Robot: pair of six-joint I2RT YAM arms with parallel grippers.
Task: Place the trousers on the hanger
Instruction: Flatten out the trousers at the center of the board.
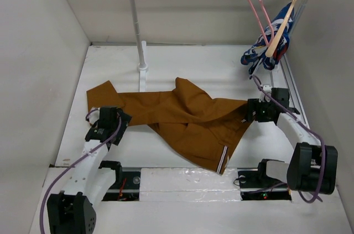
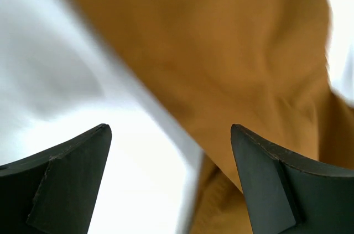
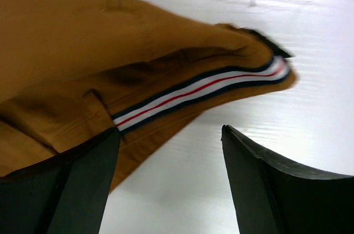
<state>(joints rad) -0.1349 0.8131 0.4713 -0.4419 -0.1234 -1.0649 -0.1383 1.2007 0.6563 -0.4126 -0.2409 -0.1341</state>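
Betting those twisted rust-brown cloth trousers are off the thin pink wire hanger, with left tool and right tool gaping empty.

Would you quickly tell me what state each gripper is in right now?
Left gripper: open, holding nothing, by the trousers.
Right gripper: open, holding nothing, beside their striped edge.

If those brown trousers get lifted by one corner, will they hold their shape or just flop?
Probably flop: the trousers lie crumpled in soft folds on the table, so they would likely sag and drape. The cloth looks matte, so probably not slippery. The striped waistband edge seems doubled over, perhaps a firmer spot.
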